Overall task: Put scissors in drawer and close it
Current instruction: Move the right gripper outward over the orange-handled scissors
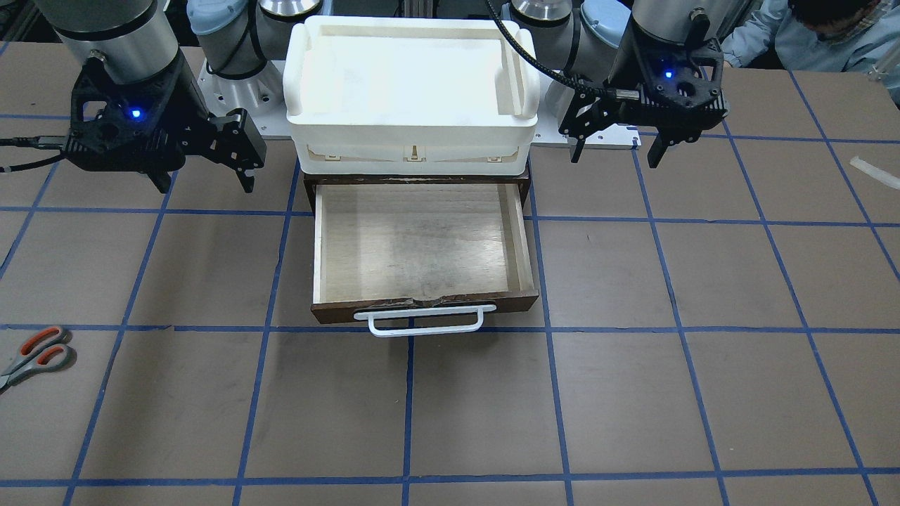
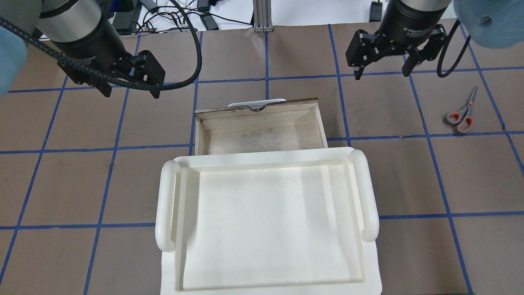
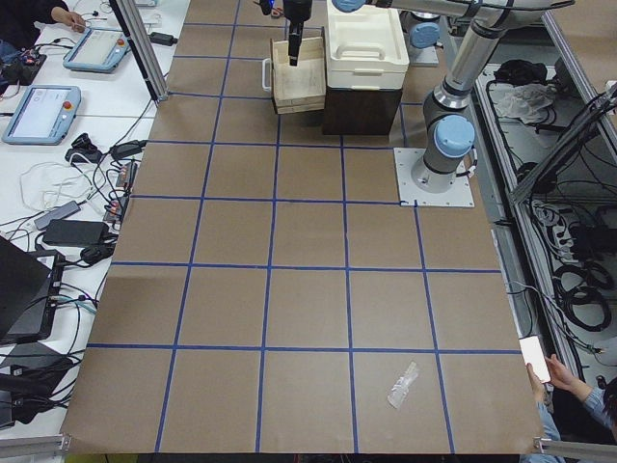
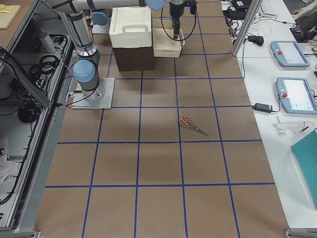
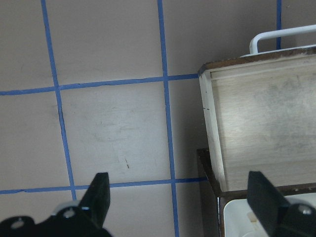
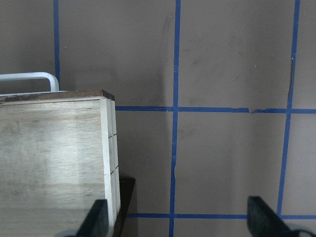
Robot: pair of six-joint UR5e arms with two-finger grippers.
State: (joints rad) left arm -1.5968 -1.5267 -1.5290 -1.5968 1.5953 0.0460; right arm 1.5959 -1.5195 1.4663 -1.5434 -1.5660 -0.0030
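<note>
The scissors [image 1: 35, 355] lie flat on the table, far out on the robot's right side; they also show in the overhead view [image 2: 460, 114] and the exterior right view [image 4: 192, 125]. The drawer [image 1: 422, 246] is pulled open and empty, with its white bar handle [image 1: 425, 323] towards the operators' side; it also shows in the overhead view [image 2: 258, 131]. My right gripper [image 2: 381, 75] is open and empty, above the table to the right of the drawer and well short of the scissors. My left gripper [image 2: 132, 94] is open and empty, left of the drawer.
A white plastic tray [image 2: 266, 221] sits on the dark cabinet above the drawer. A small clear plastic piece [image 3: 403, 384] lies on the table far to the robot's left. An operator [image 1: 808, 35] sits at the table's edge.
</note>
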